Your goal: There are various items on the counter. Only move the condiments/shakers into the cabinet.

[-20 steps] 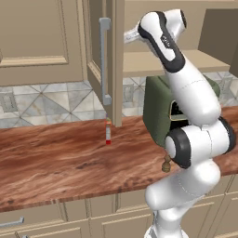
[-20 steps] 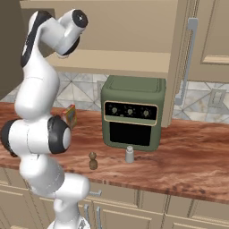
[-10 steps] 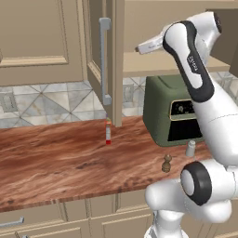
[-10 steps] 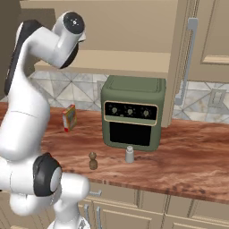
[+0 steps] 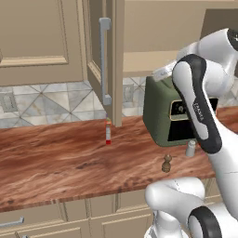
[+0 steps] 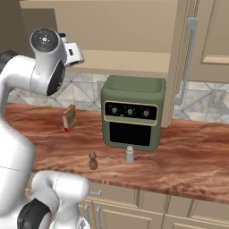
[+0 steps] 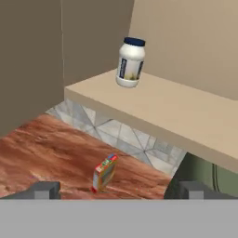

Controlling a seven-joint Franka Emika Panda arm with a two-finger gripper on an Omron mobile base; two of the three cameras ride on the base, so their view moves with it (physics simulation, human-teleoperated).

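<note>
My white jar with dark blue lid [image 7: 129, 62] stands upright on the cabinet shelf [image 7: 186, 116]. On the counter [image 6: 188, 156], the brown pepper mill [image 6: 92, 161] stands at nine o'clock of the pale grey shaker [image 6: 129, 154].

Colours and patterns seen across the kitchen

A reddish-brown wood grain was shown on the counter [image 6: 188, 152]; the cabinet [image 6: 134, 27] was beige. The jar [image 7: 130, 62] was white with a dark blue lid, the pepper mill [image 6: 92, 161] brown, the shaker [image 6: 129, 154] pale grey, the oven [image 6: 132, 117] dull green, the backsplash [image 5: 51, 102] grey-patterned tile.
</note>
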